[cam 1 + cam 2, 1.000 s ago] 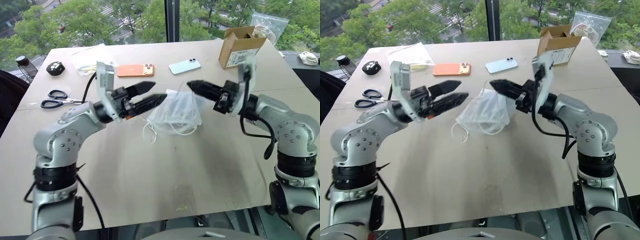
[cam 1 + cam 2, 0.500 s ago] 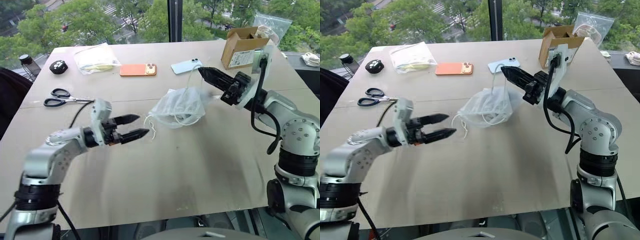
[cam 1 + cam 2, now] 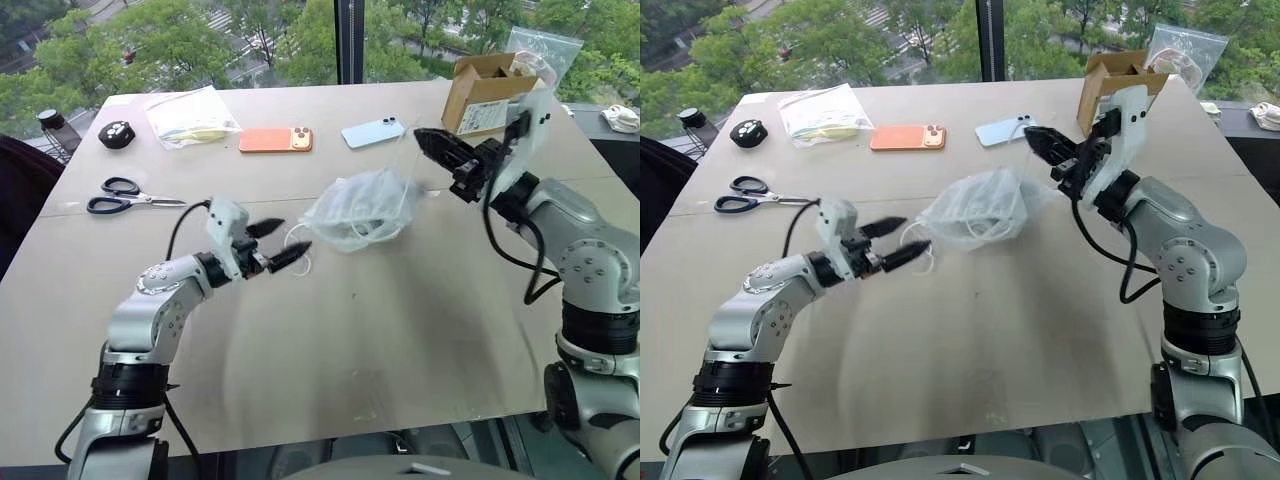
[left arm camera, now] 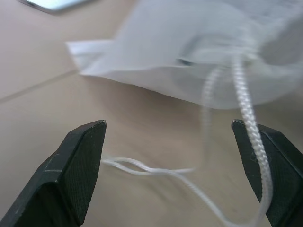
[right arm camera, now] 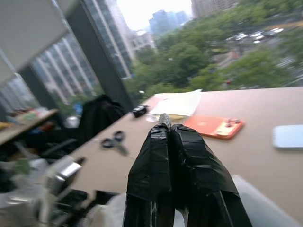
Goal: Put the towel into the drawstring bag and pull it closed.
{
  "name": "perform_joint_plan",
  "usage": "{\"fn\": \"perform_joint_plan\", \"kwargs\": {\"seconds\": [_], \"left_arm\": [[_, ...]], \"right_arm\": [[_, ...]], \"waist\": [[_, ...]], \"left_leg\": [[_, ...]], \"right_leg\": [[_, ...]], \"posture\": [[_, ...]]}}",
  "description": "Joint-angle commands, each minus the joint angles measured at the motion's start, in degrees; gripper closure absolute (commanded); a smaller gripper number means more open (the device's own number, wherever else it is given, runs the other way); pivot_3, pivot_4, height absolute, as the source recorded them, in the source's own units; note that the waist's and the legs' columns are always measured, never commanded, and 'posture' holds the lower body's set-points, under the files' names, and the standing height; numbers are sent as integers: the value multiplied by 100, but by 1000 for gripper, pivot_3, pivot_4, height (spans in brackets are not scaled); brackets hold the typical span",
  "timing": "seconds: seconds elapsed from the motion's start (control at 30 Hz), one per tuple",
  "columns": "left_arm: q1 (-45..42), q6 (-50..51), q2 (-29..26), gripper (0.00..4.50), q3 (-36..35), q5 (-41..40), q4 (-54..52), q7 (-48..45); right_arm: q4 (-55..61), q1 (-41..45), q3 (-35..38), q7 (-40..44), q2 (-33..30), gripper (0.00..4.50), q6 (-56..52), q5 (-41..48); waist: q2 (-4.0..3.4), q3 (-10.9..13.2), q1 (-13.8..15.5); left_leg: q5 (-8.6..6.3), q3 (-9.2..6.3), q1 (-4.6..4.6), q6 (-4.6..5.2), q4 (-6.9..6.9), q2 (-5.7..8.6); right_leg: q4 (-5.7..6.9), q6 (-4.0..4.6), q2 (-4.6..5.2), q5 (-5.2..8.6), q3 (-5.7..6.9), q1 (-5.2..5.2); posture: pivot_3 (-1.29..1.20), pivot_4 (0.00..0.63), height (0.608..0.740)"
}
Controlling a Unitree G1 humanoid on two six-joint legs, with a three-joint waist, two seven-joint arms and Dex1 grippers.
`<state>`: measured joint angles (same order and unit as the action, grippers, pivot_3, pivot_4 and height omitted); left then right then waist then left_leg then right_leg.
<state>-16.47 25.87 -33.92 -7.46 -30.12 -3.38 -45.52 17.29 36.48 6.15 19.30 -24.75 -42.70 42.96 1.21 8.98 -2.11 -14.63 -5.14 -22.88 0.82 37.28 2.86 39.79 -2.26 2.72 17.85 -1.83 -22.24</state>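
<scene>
**Cord pinched, bag lifted at one side**

The right gripper [image 3: 422,137] – fingers pressed together – pinches a cord of the drawstring bag [image 3: 362,208], mid-table. The left gripper [image 3: 283,243] is spread wide near the loose cord [image 4: 246,109].

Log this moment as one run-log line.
right gripper: shut on cord | left gripper: open near loose cord | drawstring bag: on table

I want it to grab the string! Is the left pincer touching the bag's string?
Cannot tell. In the left wrist view the cord crosses one finger of the open left pincer, contact unclear.
</scene>
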Motion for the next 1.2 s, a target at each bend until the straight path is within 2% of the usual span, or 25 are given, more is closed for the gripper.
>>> {"fn": "perform_joint_plan", "kwargs": {"seconds": [0.03, 0.1, 0.27, 0.3, 0.37, 0.6, 0.7, 0.87, 0.97, 1.03, 1.1, 1.17, 1.2], "left_arm": [[-222, -474, 115, 98, -310, 225, 11, 360], [-265, -603, 188, 98, -299, 353, 41, 493], [-136, -502, 234, 98, -97, 358, -155, 342], [-51, -399, 198, 326, -17, 269, -259, 167], [60, -280, 162, 823, 77, 192, -355, -32], [106, -319, 90, 4064, 407, 305, -514, -395], [90, -457, 134, 4064, 757, 509, -547, -550], [-260, -547, 509, 4064, 1386, 792, -368, -637], [-480, -440, 759, 3257, 1504, 734, -257, -660], [-646, -1021, 813, 2319, 1703, 1360, 46, -408], [-795, -1472, 865, 1453, 1833, 1637, 257, -436], [-910, -1574, 957, 385, 1924, 1628, 357, -597], [-942, -1511, 984, 385, 2011, 1577, 360, -739]], "right_arm": [[-137, 41, -647, -53, -537, 4500, 994, -1677], [-188, 54, -764, -113, -534, 4500, 1189, -2004], [-137, 67, -647, -91, -200, 4500, 1221, -2064], [-131, 63, -639, -57, -174, 4500, 1225, -2088], [-113, 64, -612, -15, -119, 4500, 1201, -2091], [-74, 69, -582, 130, -54, 4500, 1096, -2079], [-60, 65, -576, 148, -17, 4500, 1065, -2058], [-85, 95, -607, 157, 95, 4500, 1066, -2092], [-75, 98, -615, 171, 143, 4500, 1057, -2118], [-36, 82, -608, 159, 167, 4500, 1026, -2120], [4, 57, -600, 145, 183, 4500, 997, -2120], [45, 19, -591, 139, 195, 4500, 971, -2128], [65, -3, -584, 138, 199, 4500, 957, -2132]], "waist": [[0, 0, 1], [0, 0, 0], [2, 0, -28], [1, 0, -26], [1, 0, -19], [1, 0, -9], [1, 0, -12], [2, 0, 3], [2, 0, 6], [2, 0, -12], [2, 0, -24], [2, 0, -19], [2, 0, -17]], "left_leg": [[1, 1, 0, -1, 0, 1], [4, 2, 0, -7, 0, 1], [12, 6, 0, -21, -4, -2], [12, 5, -1, -20, -4, -2], [12, 6, -1, -20, -3, -1], [11, 2, 0, -19, -2, -1], [12, 3, -1, -20, -2, 0], [11, 3, 0, -19, -1, 0], [11, 2, -1, -19, 1, 1], [12, 4, -1, -20, 1, 1], [12, 4, 1, -20, 1, 1], [12, 4, 1, -21, 1, 0], [12, 4, 0, -21, 1, 1]], "right_leg": [[0, 0, 1, 0, -1, 0], [-1, 0, 0, 0, -1, 0], [0, 0, -3, 0, -8, 0], [0, 0, -2, 0, -7, 0], [-2, 0, -1, 0, -9, 0], [0, 0, -1, 0, -5, 0], [-1, 0, -1, 0, -7, 0], [0, 0, -1, 0, -5, 0], [0, 0, -1, 0, -3, 2], [0, 0, -1, 0, -5, 2], [2, 0, -4, 0, -6, 2], [2, 0, -5, 0, -6, 1], [2, 0, -4, 0, -6, 1]], "posture": [[0, 150, 740], [0, 150, 740], [0, 150, 740], [0, 150, 740], [0, 150, 740], [0, 150, 740], [0, 150, 740], [0, 150, 740], [0, 150, 740], [0, 150, 740], [0, 150, 740], [0, 150, 740], [0, 150, 740]]}}
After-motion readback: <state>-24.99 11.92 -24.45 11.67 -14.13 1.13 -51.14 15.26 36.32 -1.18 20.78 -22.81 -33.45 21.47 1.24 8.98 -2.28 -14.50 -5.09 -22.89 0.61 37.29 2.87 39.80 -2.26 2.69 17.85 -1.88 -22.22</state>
